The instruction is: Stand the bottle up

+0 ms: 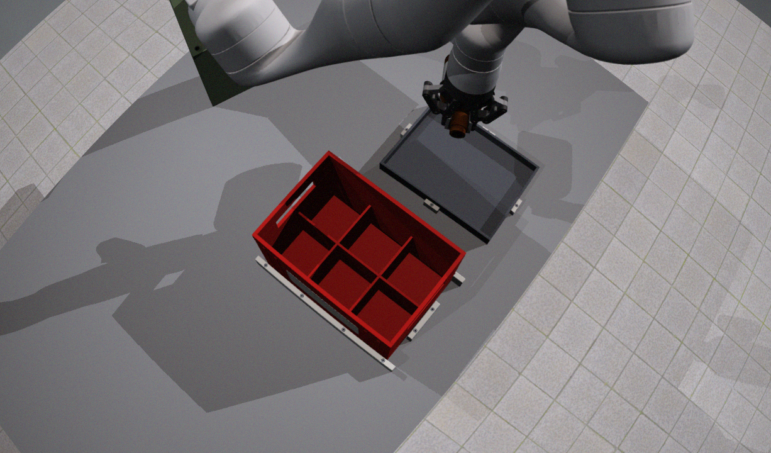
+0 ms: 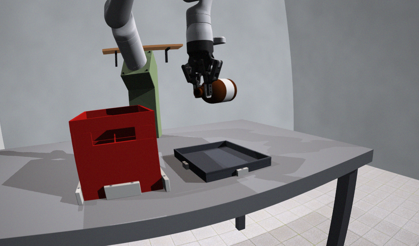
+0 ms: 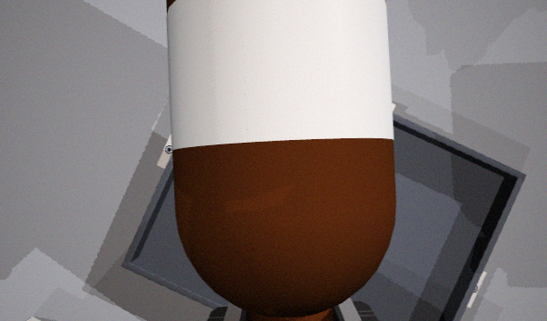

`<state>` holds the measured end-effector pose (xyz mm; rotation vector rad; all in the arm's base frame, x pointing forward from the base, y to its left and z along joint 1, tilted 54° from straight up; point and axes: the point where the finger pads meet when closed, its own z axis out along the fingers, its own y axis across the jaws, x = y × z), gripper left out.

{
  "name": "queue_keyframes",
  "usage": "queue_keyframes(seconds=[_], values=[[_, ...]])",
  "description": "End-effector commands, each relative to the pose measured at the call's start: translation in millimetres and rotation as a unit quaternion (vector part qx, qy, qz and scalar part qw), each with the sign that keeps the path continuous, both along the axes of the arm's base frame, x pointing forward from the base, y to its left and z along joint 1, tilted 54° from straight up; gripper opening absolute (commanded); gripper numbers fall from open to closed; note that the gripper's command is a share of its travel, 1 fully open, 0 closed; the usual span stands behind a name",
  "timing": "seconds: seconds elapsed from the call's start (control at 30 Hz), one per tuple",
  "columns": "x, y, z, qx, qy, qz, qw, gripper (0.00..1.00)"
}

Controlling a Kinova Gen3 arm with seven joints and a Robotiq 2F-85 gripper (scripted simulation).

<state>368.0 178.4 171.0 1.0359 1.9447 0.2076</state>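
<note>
Bottle (image 2: 220, 90) hangs sideways, neck clamped in downward-pointing gripper (image 2: 203, 89) above tray (image 2: 255, 156).

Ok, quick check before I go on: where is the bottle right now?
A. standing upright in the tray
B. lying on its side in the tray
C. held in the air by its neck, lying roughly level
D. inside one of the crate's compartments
C. The gripper is shut on the neck of the brown bottle, which hangs roughly level well above the dark tray; the red crate shows no bottle in its compartments.
</note>
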Motion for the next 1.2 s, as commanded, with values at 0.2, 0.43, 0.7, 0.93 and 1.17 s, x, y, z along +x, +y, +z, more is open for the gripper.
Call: queue_keyframes(seconds=[0.2, 0.43, 0.7, 0.93, 1.17], values=[[-0.2, 0.5, 0.1, 0.000, 0.000, 0.001, 1.000, 0.00], [-0.2, 0.5, 0.1, 0.000, 0.000, 0.001, 1.000, 0.00], [-0.2, 0.5, 0.1, 0.000, 0.000, 0.001, 1.000, 0.00], [-0.2, 0.5, 0.1, -0.012, 0.004, 0.010, 1.000, 0.00], [-0.2, 0.5, 0.1, -0.038, 0.012, 0.029, 0.999, 0.00]])
